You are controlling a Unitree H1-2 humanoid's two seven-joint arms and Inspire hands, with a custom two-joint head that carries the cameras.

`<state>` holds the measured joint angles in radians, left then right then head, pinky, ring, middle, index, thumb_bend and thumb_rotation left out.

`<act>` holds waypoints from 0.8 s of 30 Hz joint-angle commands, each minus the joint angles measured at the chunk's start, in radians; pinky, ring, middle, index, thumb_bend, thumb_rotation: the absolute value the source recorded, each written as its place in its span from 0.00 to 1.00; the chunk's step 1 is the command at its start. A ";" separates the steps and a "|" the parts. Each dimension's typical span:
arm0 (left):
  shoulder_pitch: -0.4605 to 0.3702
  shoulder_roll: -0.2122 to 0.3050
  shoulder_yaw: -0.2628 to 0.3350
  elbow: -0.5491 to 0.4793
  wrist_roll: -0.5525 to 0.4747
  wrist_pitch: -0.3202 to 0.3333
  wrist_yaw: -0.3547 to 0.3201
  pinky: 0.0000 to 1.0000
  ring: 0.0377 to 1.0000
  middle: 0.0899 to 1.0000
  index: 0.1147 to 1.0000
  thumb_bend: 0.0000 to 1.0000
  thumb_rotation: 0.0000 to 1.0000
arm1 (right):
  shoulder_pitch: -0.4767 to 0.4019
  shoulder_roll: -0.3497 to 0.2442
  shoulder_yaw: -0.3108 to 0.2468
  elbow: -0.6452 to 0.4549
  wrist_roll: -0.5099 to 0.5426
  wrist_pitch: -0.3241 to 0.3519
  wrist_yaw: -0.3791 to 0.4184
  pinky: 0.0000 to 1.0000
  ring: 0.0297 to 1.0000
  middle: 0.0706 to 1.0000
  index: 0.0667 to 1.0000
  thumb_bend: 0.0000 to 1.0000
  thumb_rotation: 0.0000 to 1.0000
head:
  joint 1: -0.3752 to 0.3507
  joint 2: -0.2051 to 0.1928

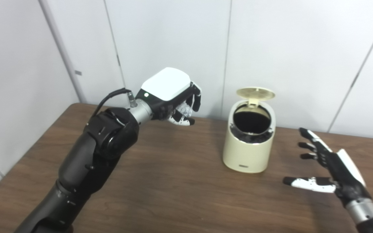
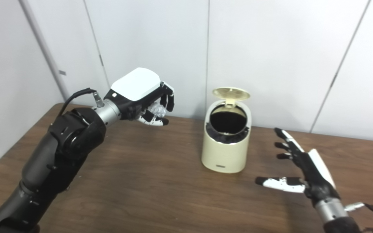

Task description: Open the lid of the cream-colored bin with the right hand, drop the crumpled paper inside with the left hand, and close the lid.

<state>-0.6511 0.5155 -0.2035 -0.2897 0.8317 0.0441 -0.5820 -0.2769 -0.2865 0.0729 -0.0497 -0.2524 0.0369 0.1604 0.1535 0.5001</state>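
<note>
With the lid (image 1: 255, 93) up, the left hand (image 1: 170, 95), clamped on crumpled paper (image 1: 184, 111), should travel right over the cream-colored bin (image 1: 248, 152) mouth before releasing, while the right hand (image 1: 330, 170) waits fingers apart near the table's (image 1: 173, 181) right edge.

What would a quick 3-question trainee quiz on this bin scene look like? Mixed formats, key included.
1. True or false: the lid of the cream bin stands open.
2. Multiple choice: the crumpled paper is A) on the table, B) inside the bin, C) held in the left hand.
3. Short answer: what state is the right hand in, and does it touch the bin?

Key:
1. True.
2. C; the fingers are curled around it, up off the table, left of the bin.
3. Open, fingers spread, holding nothing, apart from the bin on its right.
</note>
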 commanded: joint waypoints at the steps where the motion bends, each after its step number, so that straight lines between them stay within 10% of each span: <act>1: -0.068 0.004 0.006 0.004 -0.002 -0.021 0.034 0.17 0.17 0.42 0.42 0.52 0.00 | -0.028 0.003 -0.002 -0.010 0.002 -0.041 -0.015 0.72 0.86 0.94 0.92 0.82 0.26 | 0.000 0.001; 24: -0.210 -0.175 -0.114 0.184 0.042 -0.088 0.112 0.19 0.21 0.42 0.42 0.52 0.00 | -0.018 0.037 0.013 -0.022 -0.035 -0.027 -0.036 0.76 0.87 0.95 0.92 0.82 0.25 | -0.095 -0.024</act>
<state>-0.7984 0.3392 -0.3234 -0.1002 0.8682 -0.0290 -0.5100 -0.2674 -0.2514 0.0905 -0.0317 -0.2849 0.0321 0.1478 0.0614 0.4740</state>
